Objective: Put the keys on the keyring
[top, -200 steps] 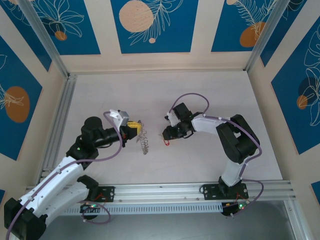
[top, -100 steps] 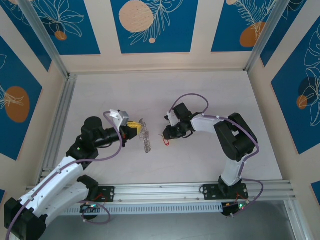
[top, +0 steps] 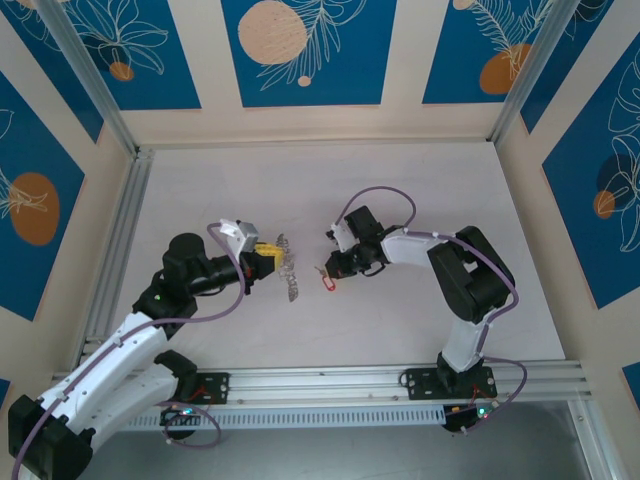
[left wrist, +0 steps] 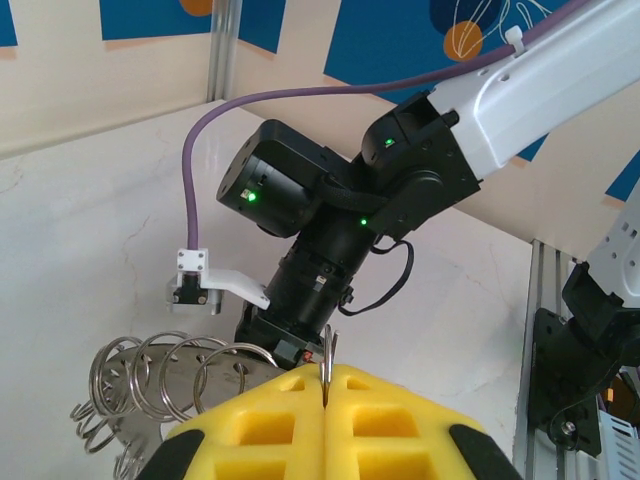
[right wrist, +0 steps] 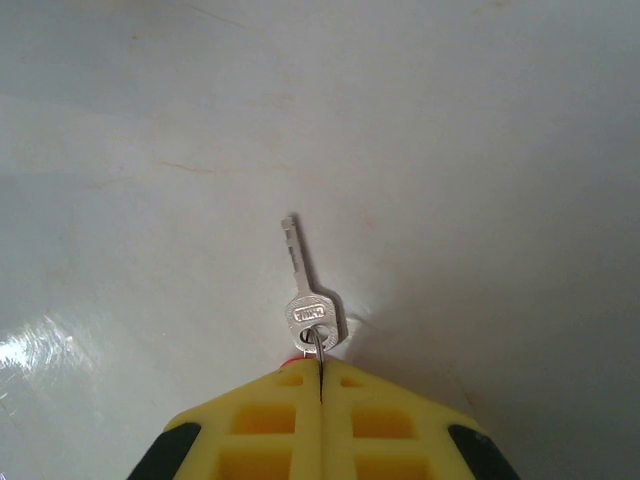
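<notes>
Well, nearest me the keys, a silver blade with a red loop, sit low at the tabletop, their wire ring pinched in the closed right end effector. Just beyond, apart, the left end effector clamps the keyring.

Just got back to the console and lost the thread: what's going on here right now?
The left gripper is shut on the keyring, presenting its wire loops toward the right arm. The right gripper is shut on the small loop through the key, a red piece at its fingertips. The two are apart; the key is not on the keyring yet.
</notes>
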{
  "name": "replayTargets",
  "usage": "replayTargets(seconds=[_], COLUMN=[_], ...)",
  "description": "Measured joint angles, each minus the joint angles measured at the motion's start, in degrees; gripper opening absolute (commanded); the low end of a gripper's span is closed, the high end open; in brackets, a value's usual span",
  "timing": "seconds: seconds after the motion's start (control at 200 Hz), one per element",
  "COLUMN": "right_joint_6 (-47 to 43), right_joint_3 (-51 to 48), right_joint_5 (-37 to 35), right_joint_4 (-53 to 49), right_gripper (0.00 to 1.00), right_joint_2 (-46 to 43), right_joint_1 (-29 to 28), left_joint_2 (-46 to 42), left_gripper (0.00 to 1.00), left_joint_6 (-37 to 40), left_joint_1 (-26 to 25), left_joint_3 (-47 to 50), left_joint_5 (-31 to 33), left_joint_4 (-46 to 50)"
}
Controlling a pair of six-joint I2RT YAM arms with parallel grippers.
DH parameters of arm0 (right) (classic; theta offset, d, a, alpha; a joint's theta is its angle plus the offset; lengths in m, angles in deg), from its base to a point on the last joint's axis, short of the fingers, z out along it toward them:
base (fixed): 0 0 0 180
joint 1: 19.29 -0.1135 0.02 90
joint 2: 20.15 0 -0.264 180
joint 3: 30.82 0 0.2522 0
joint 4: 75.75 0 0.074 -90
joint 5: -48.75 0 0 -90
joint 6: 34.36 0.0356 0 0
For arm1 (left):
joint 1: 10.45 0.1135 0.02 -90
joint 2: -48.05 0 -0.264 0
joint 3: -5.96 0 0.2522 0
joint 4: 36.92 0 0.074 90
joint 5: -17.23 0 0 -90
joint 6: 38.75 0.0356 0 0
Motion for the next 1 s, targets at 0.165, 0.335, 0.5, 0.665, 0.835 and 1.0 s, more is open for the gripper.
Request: replayTargets(seconds=[0.165, 0.335, 0.5, 0.665, 0.835, 1.0], right_joint_6=[-1.7, -3.7, -5.9, -7.9, -8.5, -9.9], right_joint_3=[-3.1, -5.6, -9.7, -14.5, -17.2, -17.2], right_joint_5=[0.0, 0.2, 0.7, 4.7, 10.7, 14.4], right_joint_4=[1.4, 3.6, 6.2, 10.1, 14.5, 17.8], right_gripper=[0.00, 0.00, 0.00, 0.00, 0.00, 0.00], right_joint_2=[-5.1, -11.3, -19.4, -29.2, -41.4, -50.6], right_joint_1=[-0.8, -1.3, -2.8, -4.3, -5.0, -5.6], left_joint_2=[0.1, 0.1, 0.0, 0.0, 0.3, 1.8], left_gripper=[0.00, 0.00, 0.00, 0.00, 0.00, 0.00], left_joint_6=[0.0, 0.0, 0.0, -0.2, -1.4, -2.6], left_joint_1=[0.0, 0.0, 0.0, 0.0, 0.0, 0.0], left_joint_3=[0.0, 0.0, 0.0, 0.0, -1.6, -6.7], left_joint_5=[0.0, 0.0, -0.6, -2.8, -9.0, -16.7], left_joint_4=[0.1, 0.1, 0.0, -0.2, -1.5, -2.5])
